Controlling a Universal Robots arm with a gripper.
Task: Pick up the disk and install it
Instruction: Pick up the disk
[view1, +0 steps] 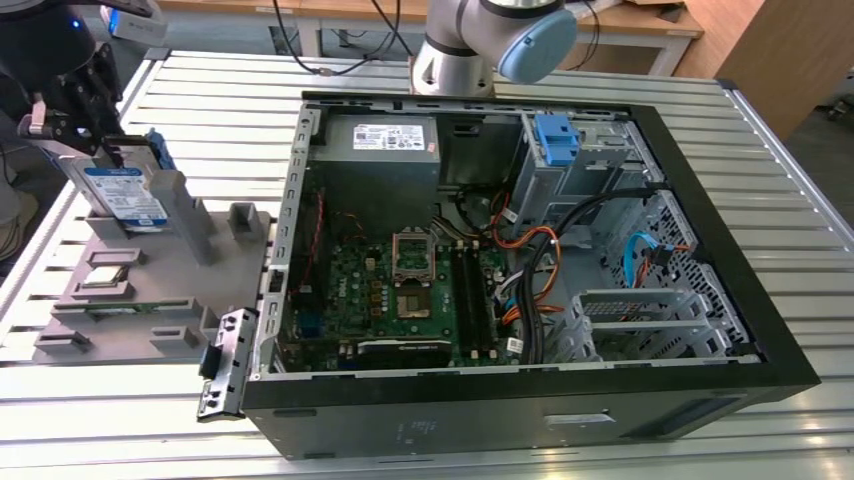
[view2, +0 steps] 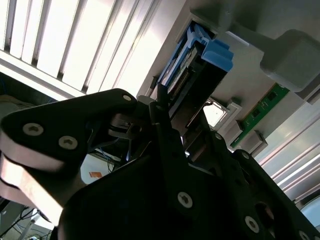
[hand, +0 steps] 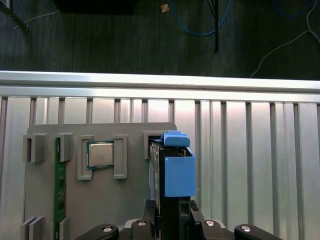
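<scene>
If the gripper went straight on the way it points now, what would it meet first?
The disk, a silver metal hard drive in a blue plastic carrier, standing on edge in the grey plastic fixture. The gripper is lined up right over its top edge; whether they already touch is unclear.

We see the disk (view1: 127, 195) standing upright on its edge in a slot of the grey holder (view1: 160, 290), at the exterior view's left and outside the open computer case (view1: 747, 340). Its silver face carries a white label with a blue band. In both wrist views the disk (hand: 179, 175) (view2: 185, 65) appears edge-on, framed by its blue plastic bracket.
</scene>
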